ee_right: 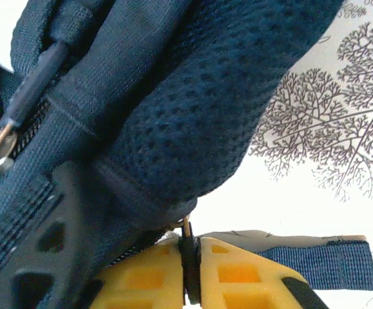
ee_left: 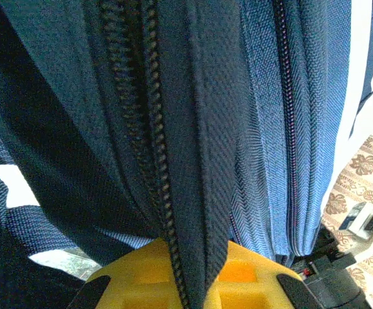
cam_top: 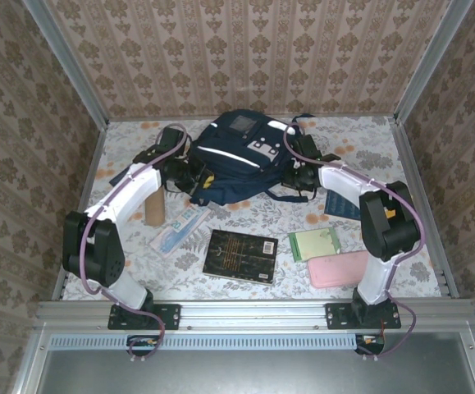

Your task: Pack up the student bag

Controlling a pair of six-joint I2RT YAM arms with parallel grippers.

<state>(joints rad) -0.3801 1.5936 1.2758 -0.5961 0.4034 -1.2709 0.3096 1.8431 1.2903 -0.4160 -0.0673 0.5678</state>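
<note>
The student bag (cam_top: 235, 156), a navy backpack with a white stripe, lies at the back middle of the table. My left gripper (cam_top: 194, 177) is at the bag's left side. In the left wrist view its yellow fingers (ee_left: 134, 273) are shut on a fold of the bag's navy fabric (ee_left: 192, 161) that carries a zipper track. My right gripper (cam_top: 299, 176) is at the bag's right side. In the right wrist view it (ee_right: 189, 244) is opening around a thin black zipper pull (ee_right: 187, 264) under the bag's mesh padding (ee_right: 192, 122).
In front of the bag lie a black book (cam_top: 239, 256), a green notebook (cam_top: 314, 243), a pink case (cam_top: 338, 269), a blue-white packet (cam_top: 178, 231), a brown tube (cam_top: 153, 209) and a dark booklet (cam_top: 341, 205). Wallpapered walls close in the table on three sides.
</note>
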